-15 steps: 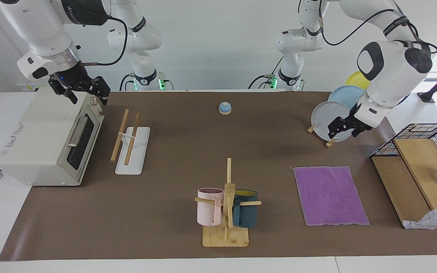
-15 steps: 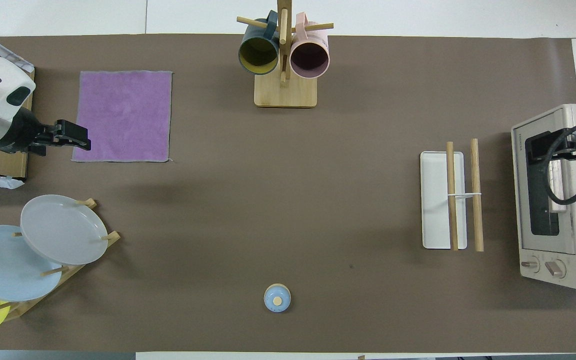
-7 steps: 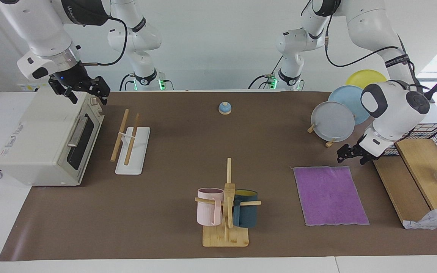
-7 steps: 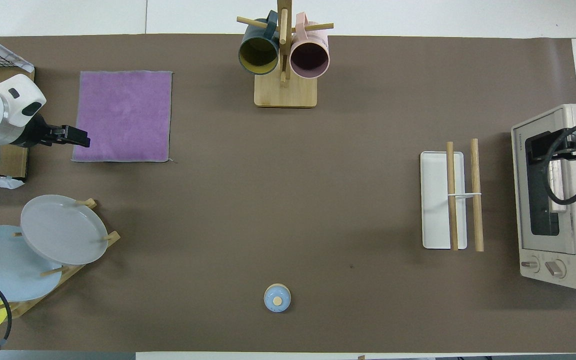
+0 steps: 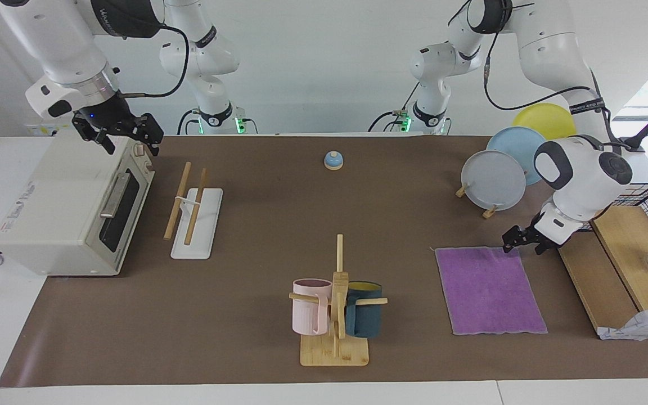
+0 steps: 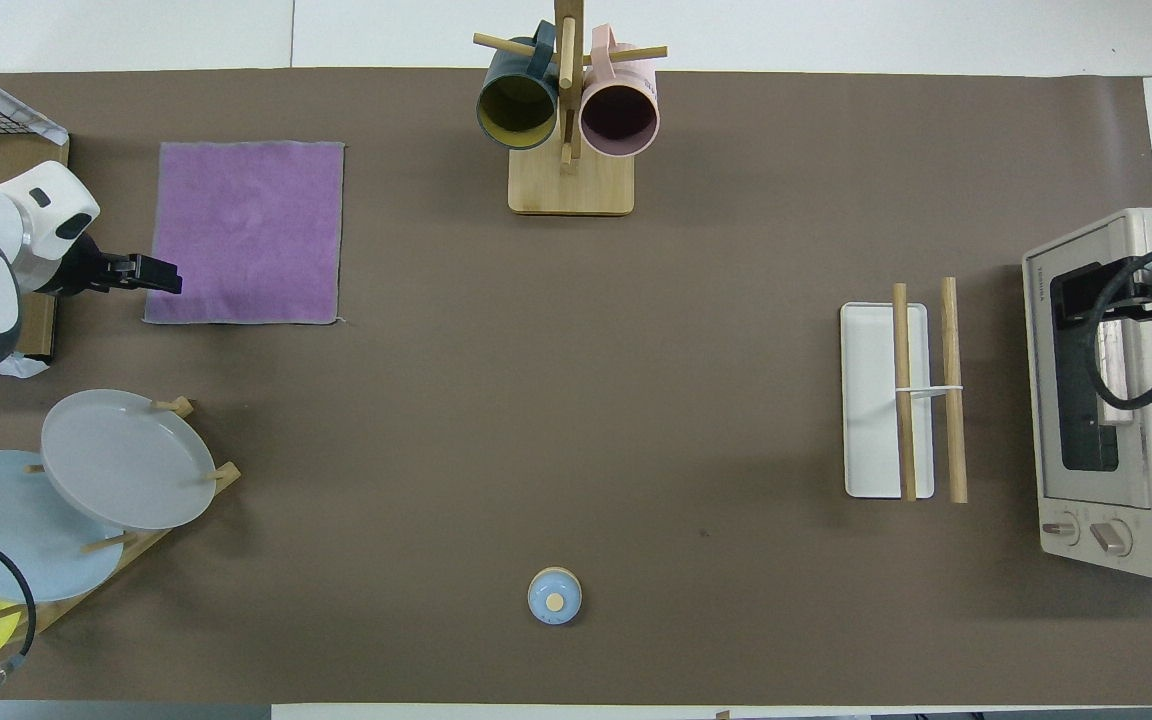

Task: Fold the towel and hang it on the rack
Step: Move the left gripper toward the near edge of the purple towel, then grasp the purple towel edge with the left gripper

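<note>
Currently the towel (image 5: pixel 490 289) lies flat and unfolded, purple face up, on the brown mat (image 5: pixel 279 225) that covers the tabletop, toward the left arm's end. It sits farther from the robots than the plate stand (image 5: pixel 495 177), and beside the wooden board (image 5: pixel 591 281) at that same end.

Left tool (image 5: pixel 518 241): low over the towel's corner nearest the robots and nearest the board, fingers spread, nothing between them. In the overhead view the left tool (image 6: pixel 141 275) overlaps that edge of the towel (image 6: pixel 246 230). Contact with the cloth cannot be told.

Right tool (image 5: pixel 118 132): up over the top of the toaster oven (image 5: pixel 71 208) at the right arm's end, fingers spread, holding nothing. This arm waits.

Rack (image 5: pixel 194 211): two light-wood rods slanting over a white base tray, standing just beside the toaster oven's front, well apart from the towel. Nothing hangs on the rods. In the overhead view the rack (image 6: pixel 886 400) sits between the oven (image 6: pixel 1111 400) and the mat's open middle.

Other items: bamboo mug stand (image 5: pixel 335 315) with a pink mug (image 5: pixel 308 306) and a dark teal mug (image 5: pixel 364 309), at the mat's edge farthest from the robots; small blue bell (image 5: pixel 333 161) near the robots' edge.
</note>
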Robot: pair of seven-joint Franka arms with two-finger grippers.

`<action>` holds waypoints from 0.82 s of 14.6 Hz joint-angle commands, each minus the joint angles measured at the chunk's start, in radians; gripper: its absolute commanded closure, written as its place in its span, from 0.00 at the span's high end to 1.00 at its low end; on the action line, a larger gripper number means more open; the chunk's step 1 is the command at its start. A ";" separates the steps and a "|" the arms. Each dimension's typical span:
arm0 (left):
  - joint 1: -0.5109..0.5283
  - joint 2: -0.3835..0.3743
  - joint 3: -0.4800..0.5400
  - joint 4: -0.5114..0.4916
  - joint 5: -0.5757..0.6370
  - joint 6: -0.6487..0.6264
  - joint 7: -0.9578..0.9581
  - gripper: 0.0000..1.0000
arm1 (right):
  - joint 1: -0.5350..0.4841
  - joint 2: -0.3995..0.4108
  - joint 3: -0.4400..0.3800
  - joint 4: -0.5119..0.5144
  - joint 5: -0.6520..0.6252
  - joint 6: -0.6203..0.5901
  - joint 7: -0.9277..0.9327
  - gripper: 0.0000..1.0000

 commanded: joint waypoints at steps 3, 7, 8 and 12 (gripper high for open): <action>0.031 -0.001 -0.005 -0.073 -0.060 0.053 0.023 1.00 | -0.018 -0.015 0.010 -0.021 0.013 0.009 -0.018 1.00; 0.042 0.002 -0.005 -0.077 -0.082 0.053 0.023 0.97 | -0.018 -0.015 0.010 -0.021 0.013 0.009 -0.018 1.00; 0.042 0.004 -0.005 -0.077 -0.097 0.058 0.026 0.94 | -0.018 -0.015 0.010 -0.021 0.013 0.009 -0.018 1.00; 0.039 0.018 -0.010 -0.074 -0.098 0.073 0.032 0.83 | -0.018 -0.015 0.010 -0.021 0.013 0.009 -0.018 1.00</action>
